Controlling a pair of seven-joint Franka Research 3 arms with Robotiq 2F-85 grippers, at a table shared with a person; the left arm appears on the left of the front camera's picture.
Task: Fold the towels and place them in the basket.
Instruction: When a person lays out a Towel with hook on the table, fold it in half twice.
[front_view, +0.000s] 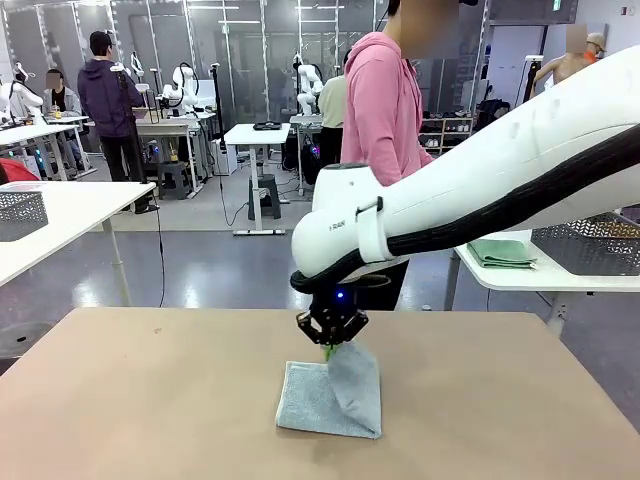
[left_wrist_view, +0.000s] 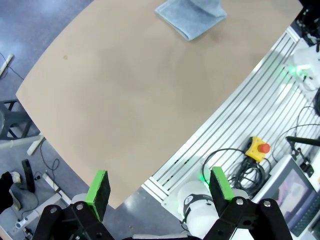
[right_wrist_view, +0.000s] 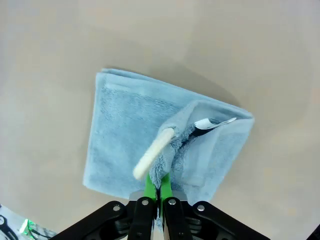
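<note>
A light blue towel (front_view: 315, 400) lies folded on the tan table (front_view: 150, 400), a little right of its middle. My right gripper (front_view: 330, 348) is shut on one part of it and holds that flap up off the rest. From the right wrist, the towel (right_wrist_view: 125, 130) spreads below the shut right gripper (right_wrist_view: 157, 187), and its white label (right_wrist_view: 215, 122) shows beside the raised fold. My left gripper (left_wrist_view: 159, 175) hangs open and holds nothing, high over the table's near edge, with the towel (left_wrist_view: 192, 17) far off. A dark grey mesh basket (front_view: 590, 245) stands on a white side table at the right.
A person in a pink hoodie (front_view: 385, 110) stands at the far side of the table, behind my right arm. Folded green cloths (front_view: 500, 252) lie beside the basket. Another mesh basket (front_view: 20, 215) sits on a white table at the left. Cables and a yellow stop button (left_wrist_view: 257, 148) lie below the near edge.
</note>
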